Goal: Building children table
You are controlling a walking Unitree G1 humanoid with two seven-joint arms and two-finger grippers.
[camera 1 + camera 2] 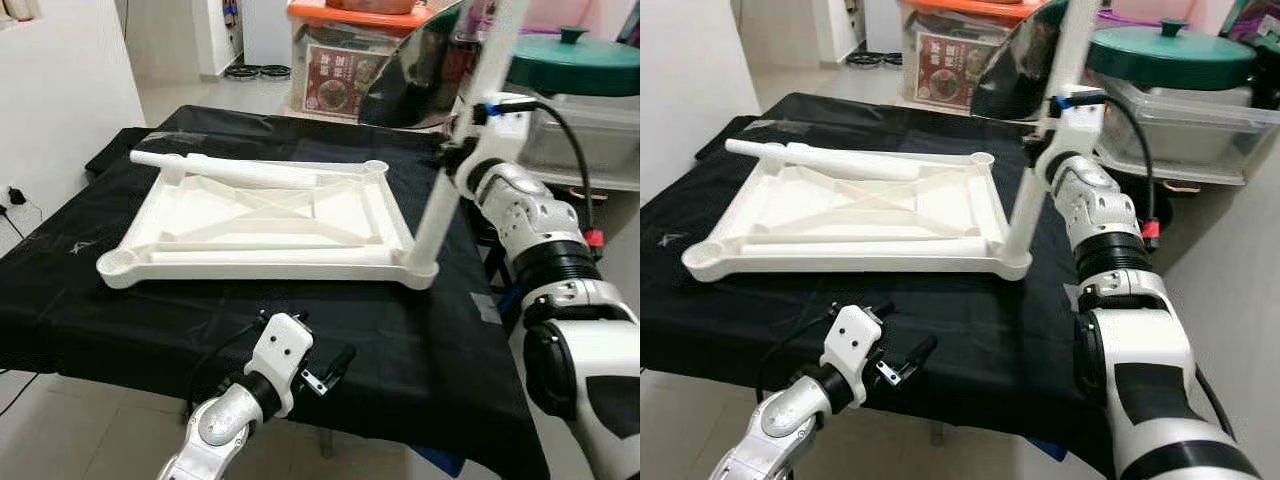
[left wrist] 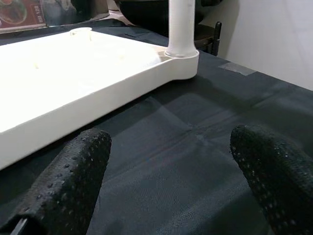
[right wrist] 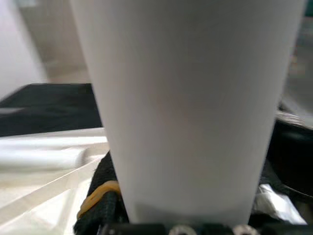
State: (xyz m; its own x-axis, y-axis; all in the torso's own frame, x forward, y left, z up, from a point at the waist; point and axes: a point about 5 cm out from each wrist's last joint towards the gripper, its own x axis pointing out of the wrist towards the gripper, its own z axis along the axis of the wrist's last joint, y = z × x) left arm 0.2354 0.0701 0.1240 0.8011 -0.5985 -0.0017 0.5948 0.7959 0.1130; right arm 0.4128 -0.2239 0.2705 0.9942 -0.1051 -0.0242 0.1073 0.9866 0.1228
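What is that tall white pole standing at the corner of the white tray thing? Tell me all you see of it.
The tall white plastic table leg is a smooth round tube that stands almost upright, leaning slightly, with its foot seated in the near right corner socket of the upturned white plastic tabletop. The right gripper is clamped around it partway up. Its top runs out of the picture.
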